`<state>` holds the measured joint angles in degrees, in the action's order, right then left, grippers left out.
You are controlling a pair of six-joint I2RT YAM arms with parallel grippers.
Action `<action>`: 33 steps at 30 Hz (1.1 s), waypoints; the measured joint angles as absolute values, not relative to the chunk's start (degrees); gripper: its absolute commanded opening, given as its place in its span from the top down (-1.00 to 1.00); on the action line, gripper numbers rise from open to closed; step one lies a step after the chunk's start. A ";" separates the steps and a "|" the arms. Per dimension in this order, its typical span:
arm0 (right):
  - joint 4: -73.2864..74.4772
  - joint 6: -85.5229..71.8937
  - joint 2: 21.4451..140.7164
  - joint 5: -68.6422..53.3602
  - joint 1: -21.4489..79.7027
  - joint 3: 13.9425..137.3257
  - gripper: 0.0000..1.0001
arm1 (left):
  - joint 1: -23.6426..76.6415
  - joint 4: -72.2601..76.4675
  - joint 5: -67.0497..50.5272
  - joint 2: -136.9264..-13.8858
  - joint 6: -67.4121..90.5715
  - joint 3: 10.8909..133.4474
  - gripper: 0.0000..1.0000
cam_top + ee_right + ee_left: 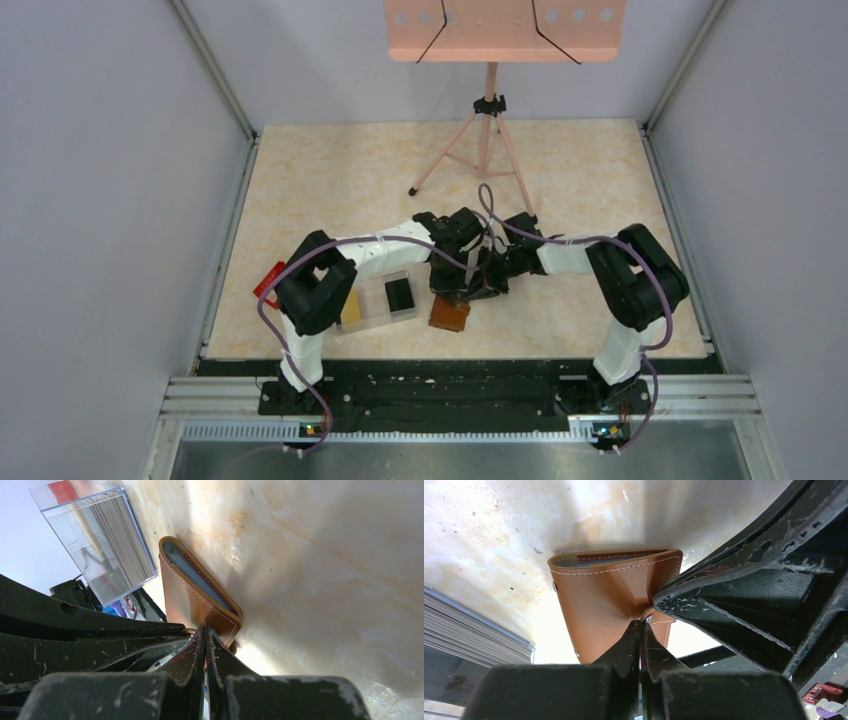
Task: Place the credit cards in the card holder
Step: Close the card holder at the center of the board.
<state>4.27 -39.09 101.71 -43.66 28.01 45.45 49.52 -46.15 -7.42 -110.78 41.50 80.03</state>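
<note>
Beside the clear tray [376, 302], left fingers [626, 646] and right fingers [192, 652] clamp shut on the card holder [449, 315].

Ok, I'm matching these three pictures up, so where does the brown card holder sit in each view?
Top external: card holder low centre, just right of the clear tray.
Left wrist: mid-frame, slightly left of centre.
Right wrist: centre-left, below the tray.
Shared landmark: the clear tray, upper left in the right wrist view; lower left from the left wrist.
</note>
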 measured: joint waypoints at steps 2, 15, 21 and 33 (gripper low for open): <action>4.32 -39.03 101.51 -43.62 28.01 45.45 1.00 | 49.41 -46.13 -7.40 -110.78 41.76 80.01 1.00; 3.86 -38.68 96.38 -43.42 29.26 44.23 1.00 | 48.75 -45.25 -8.71 -110.74 43.13 78.30 1.00; 3.90 -38.63 96.31 -43.09 32.12 44.23 1.00 | 48.66 -44.71 -9.17 -110.63 43.55 77.82 1.00; 8.62 -36.62 97.36 -37.45 34.13 44.80 1.00 | 48.47 -41.65 -9.61 -108.92 44.86 74.81 1.00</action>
<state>8.62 -36.62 97.36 -37.45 34.13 44.80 48.47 -41.65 -9.61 -108.92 44.86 74.81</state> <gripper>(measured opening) 0.003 0.009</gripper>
